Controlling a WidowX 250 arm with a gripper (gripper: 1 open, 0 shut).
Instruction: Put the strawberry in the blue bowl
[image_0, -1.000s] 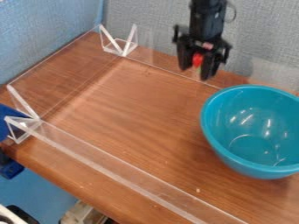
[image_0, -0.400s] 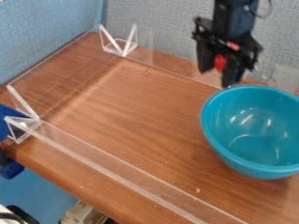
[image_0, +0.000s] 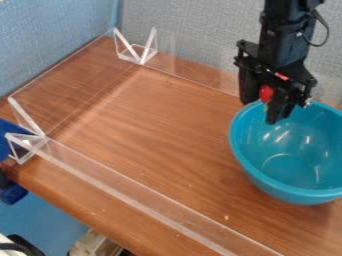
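Camera view, from the near corner of a wooden table (image_0: 147, 130): a low clear plastic wall (image_0: 120, 190) runs along the table's front edge, from a small clear triangular bracket (image_0: 27, 145) at the left toward the lower right, where it passes just in front of the blue bowl (image_0: 297, 150). A second clear wall (image_0: 60, 75) climbs the table's left side to another bracket (image_0: 134, 45) at the far corner, well apart from the bowl, and a third stretch follows the back edge toward the arm. Between these walls the brown tabletop to the left of the bowl lies bare, a broad stretch of wood reaching from the front wall to the back one.

The bowl sits at the right side of the table, its right rim cut off by the picture's edge, its glossy inside showing only reflections. Over the bowl's far rim hangs the black gripper (image_0: 277, 100), pointing straight down from an arm that rises out of the top of the picture. Its jaws are closed on the strawberry (image_0: 267, 94), a small red shape pinched between the black fingers, held above the bowl's back edge and not touching the bowl. Behind the arm stands a light grey fabric backdrop (image_0: 187, 25).
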